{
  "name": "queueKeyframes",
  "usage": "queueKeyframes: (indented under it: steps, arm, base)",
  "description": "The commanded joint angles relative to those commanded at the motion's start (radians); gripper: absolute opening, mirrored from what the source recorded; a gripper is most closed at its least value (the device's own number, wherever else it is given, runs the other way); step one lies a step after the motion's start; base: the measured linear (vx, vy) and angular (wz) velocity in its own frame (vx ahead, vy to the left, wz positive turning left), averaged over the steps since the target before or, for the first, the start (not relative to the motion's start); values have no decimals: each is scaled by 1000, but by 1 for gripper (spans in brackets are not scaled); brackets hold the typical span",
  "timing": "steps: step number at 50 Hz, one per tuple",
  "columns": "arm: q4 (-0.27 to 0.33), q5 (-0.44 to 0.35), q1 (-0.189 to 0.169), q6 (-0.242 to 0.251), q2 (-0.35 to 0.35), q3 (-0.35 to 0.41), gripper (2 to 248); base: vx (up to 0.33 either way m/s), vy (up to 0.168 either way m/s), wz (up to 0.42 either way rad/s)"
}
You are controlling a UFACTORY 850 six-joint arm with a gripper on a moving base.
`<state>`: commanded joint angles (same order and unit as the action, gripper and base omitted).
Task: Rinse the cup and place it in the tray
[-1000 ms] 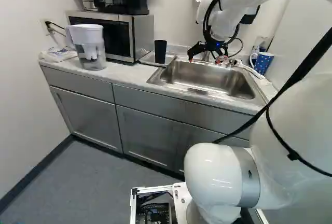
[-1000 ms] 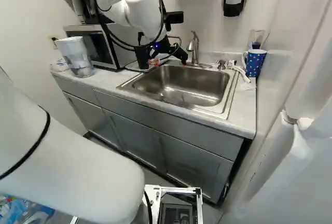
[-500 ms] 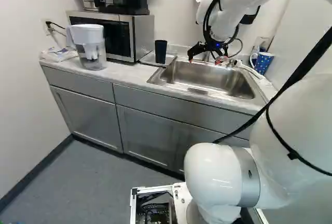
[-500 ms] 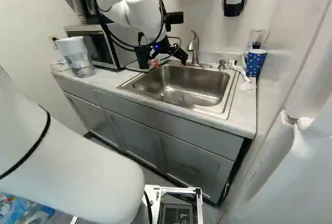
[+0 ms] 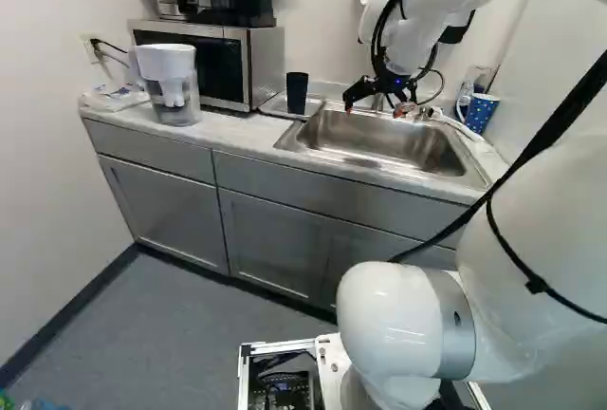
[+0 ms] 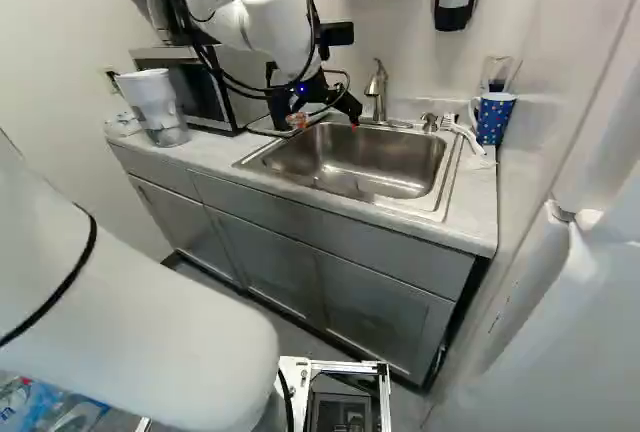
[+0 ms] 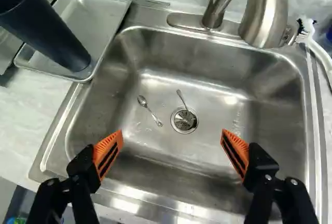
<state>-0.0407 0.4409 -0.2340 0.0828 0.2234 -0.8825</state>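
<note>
- One dark cup (image 5: 297, 93) stands upright in the left base view, to the left of the claw (image 5: 376, 108) and well apart from it. The claw hangs over the sink (image 5: 379, 139) at the end of the white arm (image 5: 408, 35). Farther left of the claw come the microwave (image 5: 204, 64) and a water pitcher (image 5: 173, 87); a blue mug (image 5: 479, 112) sits to its right.
- From the right base view, the claw's dark parts cover much of the cup, so its outline is hard to make out. The faucet (image 6: 376, 92) rises to the right of the claw, and the mug is farther right still, near a white brush (image 6: 465, 135).
- In the wrist view the claw (image 7: 171, 141) is spread wide, its two orange pads (image 7: 108, 154) facing each other and touching neither the cup nor anything else. Two small spoons (image 7: 150, 111) (image 7: 182, 99) lie on the sink floor ahead of the claw, one reaching onto the drain (image 7: 184, 120). Off to one side of the claw, the cup rests inside the metal tray (image 7: 106, 16), beside the sink.
</note>
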Motion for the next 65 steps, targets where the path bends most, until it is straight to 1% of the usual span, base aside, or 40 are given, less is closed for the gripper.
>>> queueKeyframes:
  steps: [46,65]
  arm:
    - [0,0,0,0,0,0,247]
    - [0,0,0,0,0,0,247]
  base:
    - [-101,57,-7]
    - [-105,31,-136]
